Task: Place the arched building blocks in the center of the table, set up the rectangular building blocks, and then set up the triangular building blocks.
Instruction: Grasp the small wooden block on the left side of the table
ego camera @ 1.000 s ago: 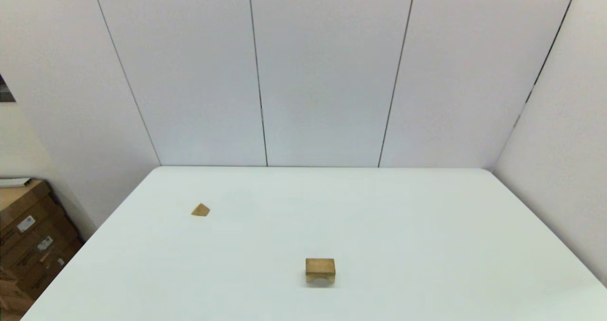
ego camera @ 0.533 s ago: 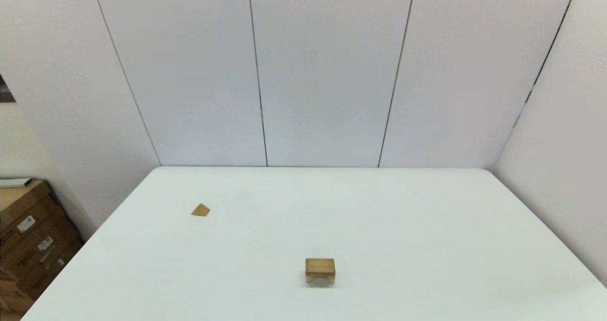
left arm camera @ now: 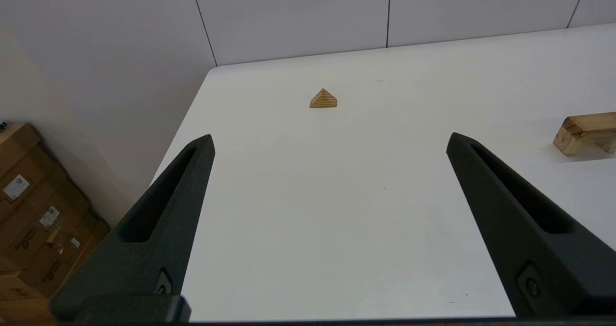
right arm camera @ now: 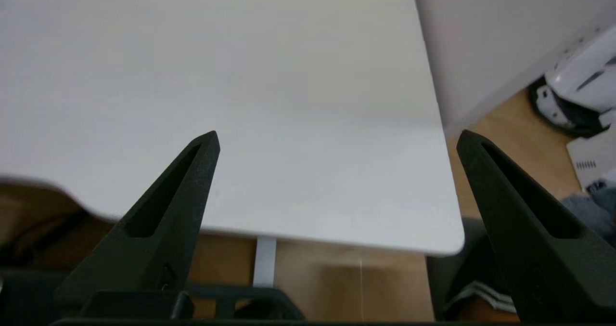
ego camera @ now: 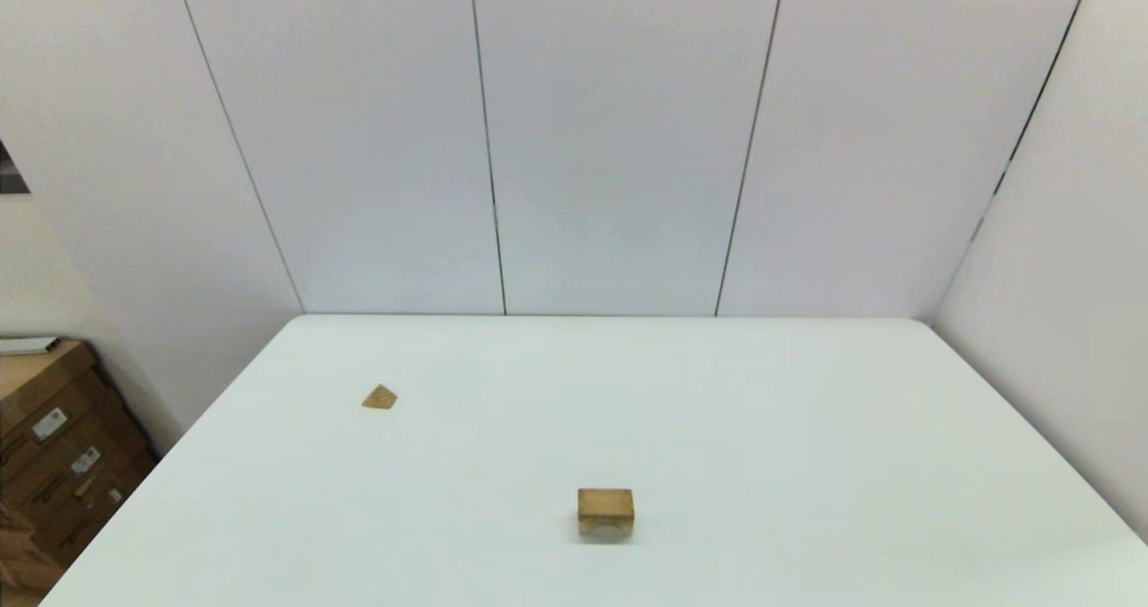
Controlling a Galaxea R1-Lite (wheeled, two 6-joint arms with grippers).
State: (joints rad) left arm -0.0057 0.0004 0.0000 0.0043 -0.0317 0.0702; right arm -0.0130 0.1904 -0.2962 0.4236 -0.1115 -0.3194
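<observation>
White table (ego camera: 807, 428) is mostly bare: I see my arched block (ego camera: 605, 510) low center, maybe awaiting stacking; left gripper (left arm camera: 329, 138) and right gripper (right arm camera: 337, 138) released.

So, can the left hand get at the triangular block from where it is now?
Probably yes. The left hand is open and faces the triangular block, with only bare table between them; the arched block stands off to one side.

left hand (left arm camera: 329, 140): 2 long matte-black tapered fingers, slotted | right hand (right arm camera: 337, 138): same, small screw near base
</observation>
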